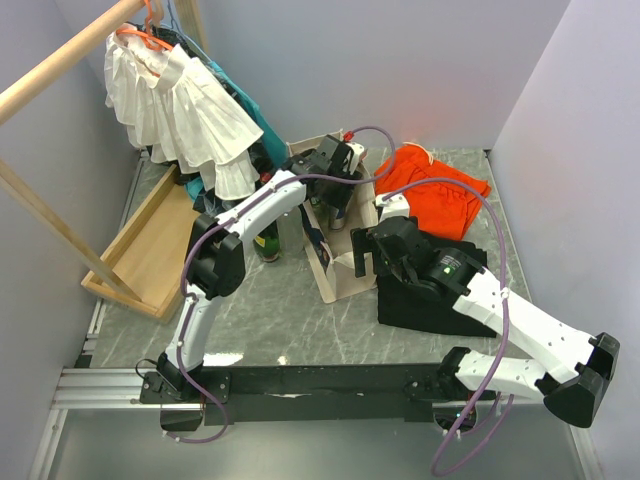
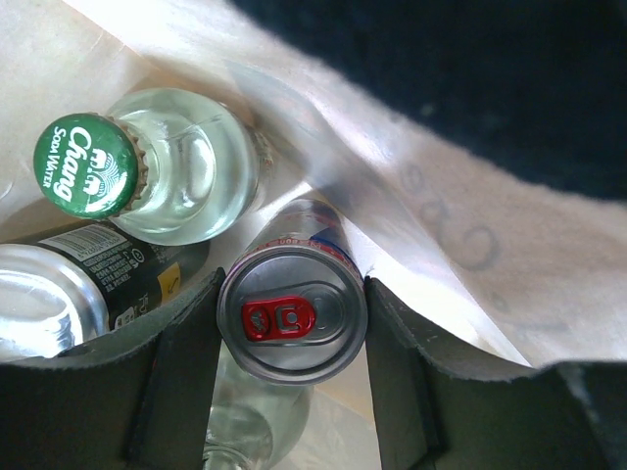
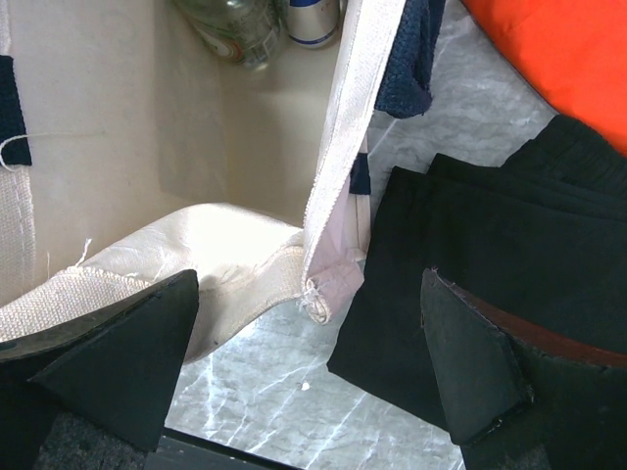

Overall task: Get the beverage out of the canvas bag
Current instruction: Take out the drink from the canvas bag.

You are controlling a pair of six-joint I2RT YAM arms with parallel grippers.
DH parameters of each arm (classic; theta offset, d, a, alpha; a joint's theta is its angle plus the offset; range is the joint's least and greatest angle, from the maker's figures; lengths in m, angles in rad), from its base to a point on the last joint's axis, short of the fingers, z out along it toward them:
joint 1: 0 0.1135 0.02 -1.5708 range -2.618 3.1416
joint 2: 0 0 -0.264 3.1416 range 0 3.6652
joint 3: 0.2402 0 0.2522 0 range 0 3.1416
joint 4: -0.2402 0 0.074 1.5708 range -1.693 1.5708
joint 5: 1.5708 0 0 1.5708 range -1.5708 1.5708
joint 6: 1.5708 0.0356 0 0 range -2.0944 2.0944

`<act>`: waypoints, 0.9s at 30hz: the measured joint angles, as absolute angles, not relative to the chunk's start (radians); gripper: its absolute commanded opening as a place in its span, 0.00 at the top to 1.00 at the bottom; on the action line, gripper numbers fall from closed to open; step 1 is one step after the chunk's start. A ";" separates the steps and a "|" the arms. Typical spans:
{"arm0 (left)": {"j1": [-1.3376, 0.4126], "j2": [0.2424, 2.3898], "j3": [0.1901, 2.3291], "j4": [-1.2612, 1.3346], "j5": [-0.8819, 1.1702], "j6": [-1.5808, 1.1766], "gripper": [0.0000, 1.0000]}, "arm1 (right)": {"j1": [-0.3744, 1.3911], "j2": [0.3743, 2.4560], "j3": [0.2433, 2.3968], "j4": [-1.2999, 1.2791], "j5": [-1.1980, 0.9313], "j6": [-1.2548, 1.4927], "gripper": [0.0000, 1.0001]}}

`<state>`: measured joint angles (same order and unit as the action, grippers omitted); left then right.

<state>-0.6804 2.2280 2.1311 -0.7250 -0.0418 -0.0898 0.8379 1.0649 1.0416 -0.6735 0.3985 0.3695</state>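
Two pincers are at the canvas bag (image 1: 335,280), which stands mid-desk (image 1: 280,320) with its mouth open toward the overhead camera. Far left on the desk lies a wooden tray (image 1: 150,250), with a white blouse (image 1: 185,110) hanging above it.

The left arm reaches over into the far end of the bag. Seen from its wrist camera, a green-capped bottle (image 2: 86,164) stands at the upper left inside the bag and a black can (image 2: 59,294) lies below it. A silver can (image 2: 292,318) with a red tab stands upright right of them, against the bag's pale wall. The left pincer (image 2: 294,299) has this can squarely between its two fingers (image 2: 181,382). Each finger meets the can's side, so the grip looks closed on it.

To the right, the right pincer (image 3: 309,289) hovers at the bag's near end, its fingers spread wide and holding nothing. The frayed corner of the bag's rim hangs between them, touching neither. Beneath its right finger lies a folded black cloth (image 3: 470,235), just beside the bag. An orange cloth (image 1: 440,185) lies farther back on the right.
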 measured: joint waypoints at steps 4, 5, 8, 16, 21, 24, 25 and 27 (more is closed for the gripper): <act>-0.682 2.228 2.132 -0.726 -0.039 -0.090 0.99 | 0.838 1.065 1.042 -0.673 0.399 0.370 0.00; -0.681 2.228 2.132 -0.727 -0.038 -0.090 0.99 | 0.838 1.065 1.042 -0.673 0.399 0.370 0.00; -0.682 2.226 2.132 -0.730 -0.031 -0.090 0.99 | 0.838 1.065 1.042 -0.673 0.399 0.370 0.00; -0.689 2.216 2.159 -0.758 -0.022 -0.089 0.99 | 0.838 1.065 1.042 -0.674 0.400 0.374 0.00; -0.695 2.192 2.162 -0.778 -0.015 -0.089 0.99 | 0.838 1.065 1.042 -0.674 0.400 0.374 0.00; -0.698 2.182 2.166 -0.787 -0.015 -0.089 0.99 | 0.838 1.065 1.042 -0.674 0.400 0.374 0.00; -0.699 2.178 2.166 -0.789 -0.015 -0.089 0.99 | 0.838 1.065 1.042 -0.674 0.400 0.374 0.00; -0.699 2.171 2.166 -0.791 -0.015 -0.089 0.99 | 0.838 1.064 1.042 -0.674 0.400 0.374 0.00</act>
<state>-0.6994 2.1712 2.1662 -0.7910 -0.0151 -0.0887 0.8379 1.0641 1.0416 -0.6743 0.4004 0.3744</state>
